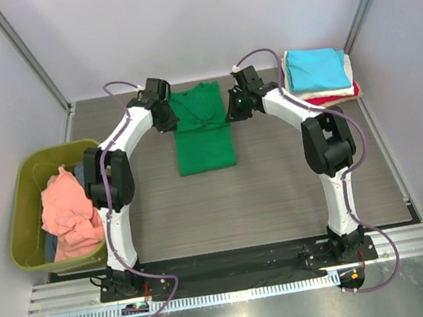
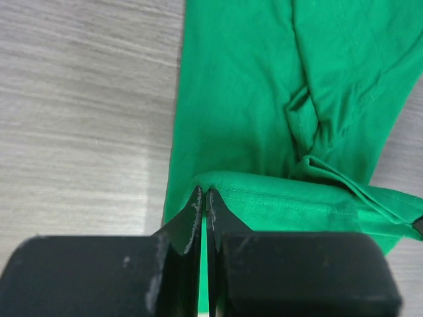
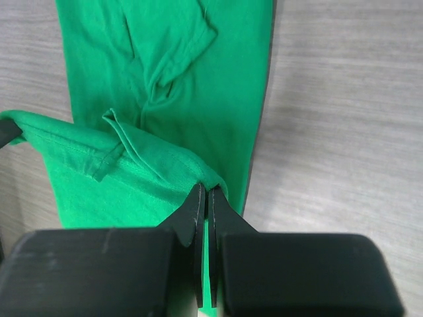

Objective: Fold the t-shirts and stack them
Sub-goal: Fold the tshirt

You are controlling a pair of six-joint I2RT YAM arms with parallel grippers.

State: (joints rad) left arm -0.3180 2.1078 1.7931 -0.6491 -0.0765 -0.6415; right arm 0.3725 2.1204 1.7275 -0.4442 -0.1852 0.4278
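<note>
Green t-shirt (image 1: 203,140) | left gripper (image 2: 203,193), right gripper (image 3: 203,191) clamp stitched edge | possibly hem

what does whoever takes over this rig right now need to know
Left gripper: jaws shut on the left hem corner of the green t-shirt.
Right gripper: jaws shut on its right hem corner.
The shirt lies in the middle of the table, sides folded in to a narrow strip.
Done: cyan shirt on cream shirt on red shirt, stacked far right.
Left: fold the green one end to end and stack it. The salmon-pink shirt, with darker cloth beneath, waits in the tub at the left.
</note>
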